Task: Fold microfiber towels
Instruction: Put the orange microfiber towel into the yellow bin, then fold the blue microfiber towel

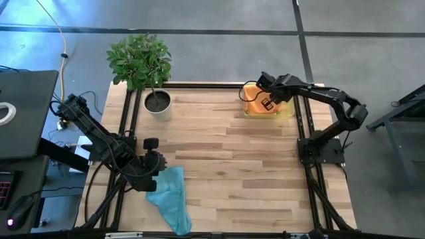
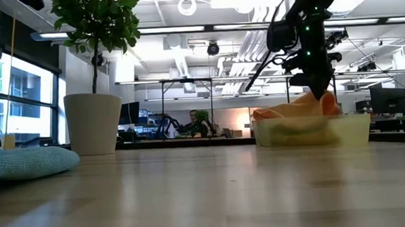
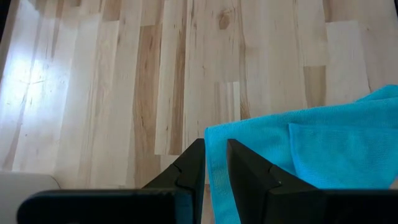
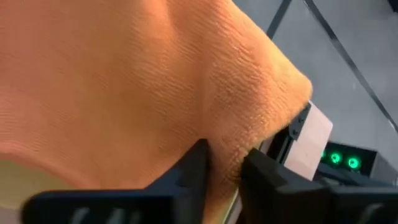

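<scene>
A light blue towel [image 1: 171, 197] lies crumpled on the wooden table near its front left; it also shows in the low view [image 2: 22, 163]. My left gripper [image 1: 157, 167] is well above the towel's far left end, nearly shut on nothing. An orange towel [image 1: 254, 99] sits in the translucent yellow tray [image 1: 284, 113] at the far right, and bulges above the tray's rim in the low view [image 2: 294, 108]. My right gripper [image 1: 267, 101] is over the tray, shut on the orange towel [image 4: 227, 149]. The other towels do not show plainly. My left gripper holds nothing between its two fingers, above the blue towel's edge [image 3: 216, 171] near a corner, slanting down from the table's left. The towel [image 3: 323, 143] lies slack on the table. My right gripper pinches a raised fold of the orange towel [image 4: 229, 134] between its two fingers, from above. The towel's lower part still rests in the tray [image 2: 309, 131].
A potted plant [image 1: 157, 101] stands at the far left of the table, and shows in the low view [image 2: 94, 123]. The bare wood in the table's middle [image 1: 226, 166] is free room. A person [image 2: 192, 121] sits far back in the room.
</scene>
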